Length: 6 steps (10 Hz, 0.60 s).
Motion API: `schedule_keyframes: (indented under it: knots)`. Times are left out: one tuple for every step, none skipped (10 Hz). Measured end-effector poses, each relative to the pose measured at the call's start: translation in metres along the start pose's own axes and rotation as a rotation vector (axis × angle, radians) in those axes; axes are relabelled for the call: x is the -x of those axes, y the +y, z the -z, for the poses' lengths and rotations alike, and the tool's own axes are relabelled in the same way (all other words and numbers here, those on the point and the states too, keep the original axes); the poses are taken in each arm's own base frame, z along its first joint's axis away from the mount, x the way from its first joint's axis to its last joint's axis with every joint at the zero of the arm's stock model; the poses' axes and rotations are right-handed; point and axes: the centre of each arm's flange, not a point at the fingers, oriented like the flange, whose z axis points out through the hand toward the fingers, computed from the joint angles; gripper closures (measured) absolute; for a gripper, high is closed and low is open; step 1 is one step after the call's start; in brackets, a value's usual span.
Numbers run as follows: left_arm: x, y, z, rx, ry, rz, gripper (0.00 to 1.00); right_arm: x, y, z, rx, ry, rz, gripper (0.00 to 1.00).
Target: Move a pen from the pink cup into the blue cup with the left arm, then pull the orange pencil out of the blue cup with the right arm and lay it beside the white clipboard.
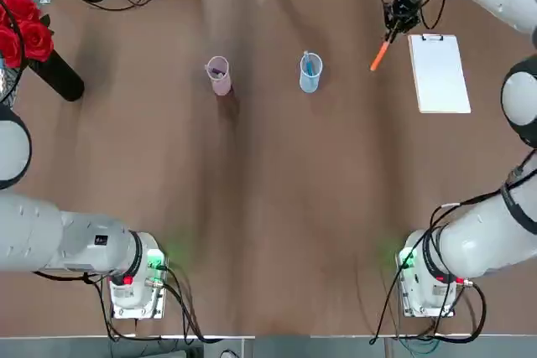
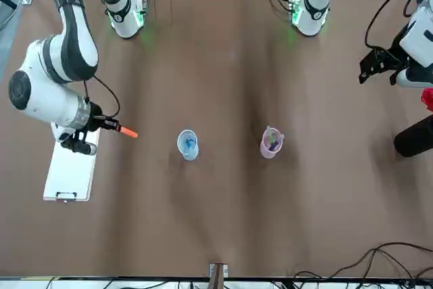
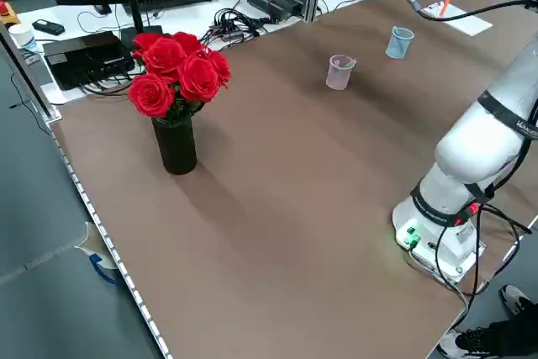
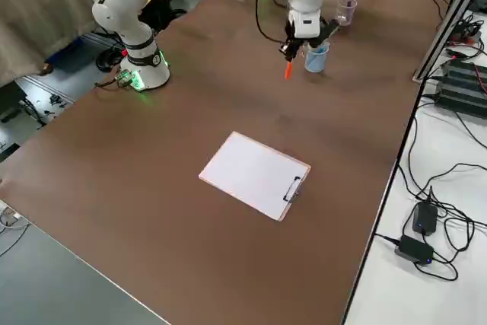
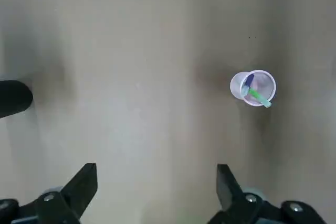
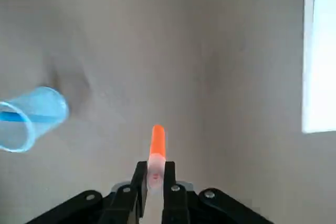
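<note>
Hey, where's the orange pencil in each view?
Top: upper right, left of the clipboard.
Front: left side, pencil.
Left side: top right.
Right side: upper middle, beside the blue cup.
Left wrist: absent.
Right wrist: between the right gripper's fingers.
Landmark outside left wrist: blue cup.

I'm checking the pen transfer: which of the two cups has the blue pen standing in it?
The pale blue cup, the one nearer the clipboard; the pink cup holds a purple pen and a green one instead.

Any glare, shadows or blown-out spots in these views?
Top view: green glow on the table beside both arm bases; front view: soft shadow trailing from the pink cup; right wrist view: white clipboard washed out, no detail.
</note>
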Motion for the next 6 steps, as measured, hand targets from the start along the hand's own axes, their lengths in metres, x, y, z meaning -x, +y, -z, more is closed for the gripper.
schedule_keyframes:
  knots:
    - [0.000,0.000,0.000,0.000,0.000,0.000,0.00,-0.006,0.006,-0.024,0.052,-0.046,0.038,0.84]
    - [0.000,0.000,0.000,0.000,0.000,0.000,0.00,-0.015,0.013,-0.040,0.113,-0.064,0.072,0.84]
    - [0.000,0.000,0.000,0.000,0.000,0.000,0.00,-0.027,0.024,-0.046,0.154,-0.071,0.111,0.84]
    - [0.000,0.000,0.000,0.000,0.000,0.000,0.00,-0.038,0.040,-0.050,0.167,-0.081,0.143,0.84]
    - [0.000,0.000,0.000,0.000,0.000,0.000,0.00,-0.048,0.054,-0.054,0.169,-0.087,0.159,0.84]
    - [0.000,0.000,0.000,0.000,0.000,0.000,0.00,-0.054,0.059,-0.057,0.171,-0.091,0.164,0.84]
